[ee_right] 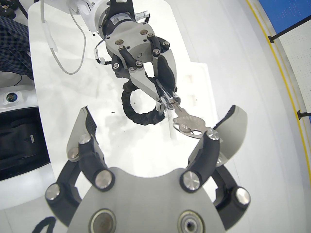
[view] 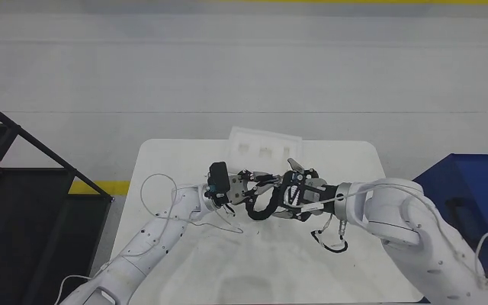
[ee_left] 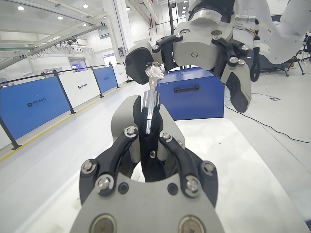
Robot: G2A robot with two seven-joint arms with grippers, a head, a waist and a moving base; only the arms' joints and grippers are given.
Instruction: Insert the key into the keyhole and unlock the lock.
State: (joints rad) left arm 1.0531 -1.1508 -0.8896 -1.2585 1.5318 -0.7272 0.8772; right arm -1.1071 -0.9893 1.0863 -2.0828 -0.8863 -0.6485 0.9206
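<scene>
Clamping the lock [ee_left: 150, 103], left gripper [ee_left: 147, 109] faces wide-open right gripper [ee_right: 159, 115]; key [ee_right: 188, 122] in keyhole [ee_right: 172, 101].

Overhead camera looks down at the table [view: 169, 164]; opposed wrist cameras closely share the key [ee_left: 154, 70].

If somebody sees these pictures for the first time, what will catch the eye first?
The silver key sits in the keyhole of the chrome lock, which the left gripper clamps above the white table. The right gripper is open, the key's head beside one finger; the lock's black cable loop curls beside the left gripper.
</scene>
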